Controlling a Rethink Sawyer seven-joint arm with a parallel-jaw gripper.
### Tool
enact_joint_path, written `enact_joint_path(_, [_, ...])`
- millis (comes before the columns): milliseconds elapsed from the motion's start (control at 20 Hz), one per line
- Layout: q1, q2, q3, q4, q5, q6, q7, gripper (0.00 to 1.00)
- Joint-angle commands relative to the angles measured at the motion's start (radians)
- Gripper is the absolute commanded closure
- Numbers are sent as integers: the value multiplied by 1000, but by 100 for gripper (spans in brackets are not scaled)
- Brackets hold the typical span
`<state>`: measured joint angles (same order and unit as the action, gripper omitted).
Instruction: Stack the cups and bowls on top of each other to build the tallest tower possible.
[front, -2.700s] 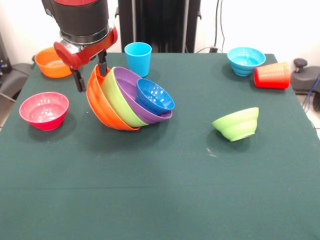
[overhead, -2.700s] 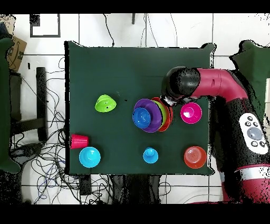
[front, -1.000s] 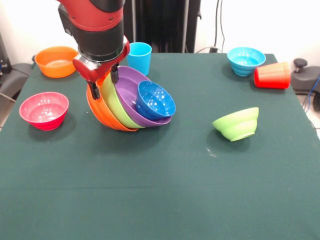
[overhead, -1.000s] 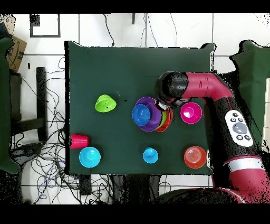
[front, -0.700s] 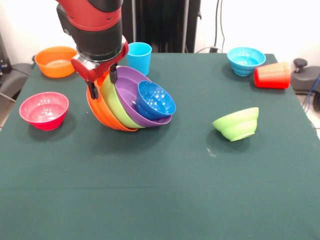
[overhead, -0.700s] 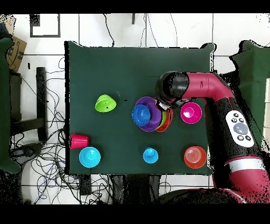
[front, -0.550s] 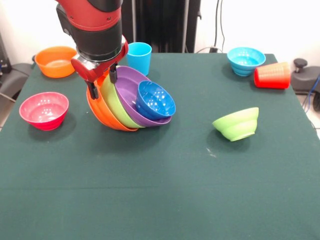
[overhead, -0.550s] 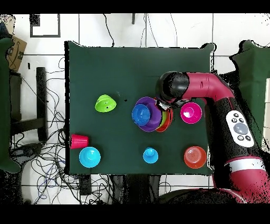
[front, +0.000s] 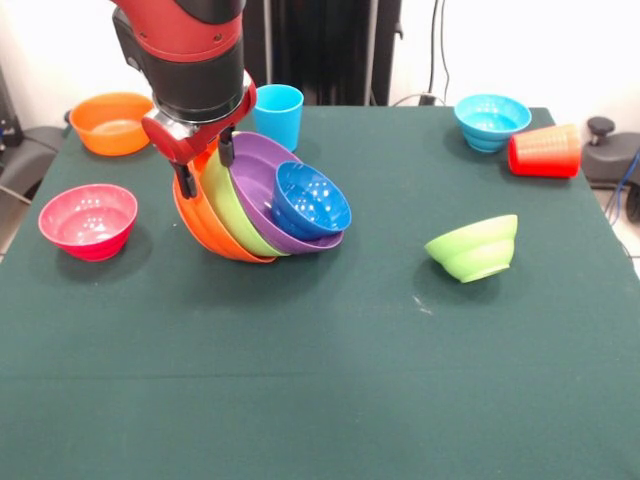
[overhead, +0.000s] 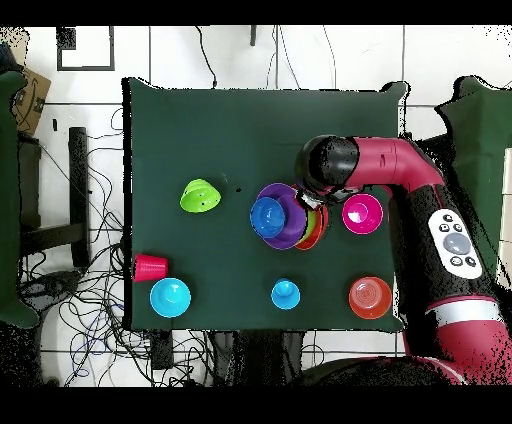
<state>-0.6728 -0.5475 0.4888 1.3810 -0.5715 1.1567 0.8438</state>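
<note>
The tower (front: 255, 205) is a nest of orange, lime green and purple bowls with a dark blue bowl (front: 311, 198) inside. It is tipped steeply toward the right in the front view. My gripper (front: 206, 165) hangs over its raised left edge, open. One finger is outside the orange bowl and the other is inside the purple one. From overhead the arm's wrist (overhead: 325, 165) covers that edge of the tower (overhead: 285, 215). A light blue cup (front: 276, 115) stands behind the tower. A red cup (front: 545, 152) lies on its side at the right.
On the green table (front: 320, 380) a magenta bowl (front: 88, 220) sits left of the tower and an orange bowl (front: 110, 122) at the back left. A tilted lime green bowl (front: 473, 248) is to the right and a light blue bowl (front: 491, 120) at the back right.
The gripper has shifted right from the orange rim to straddle the nested rims, and the tower now tips a little more steeply. Over the last second nothing has visibly moved.
</note>
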Motion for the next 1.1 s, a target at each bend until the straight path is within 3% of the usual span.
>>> enact_joint_path(50, [7, 8, -26, -17, -38, 27, -26, 0])
enact_joint_path(1100, [-27, -3, -7, -32, -32, 65, -102, 0])
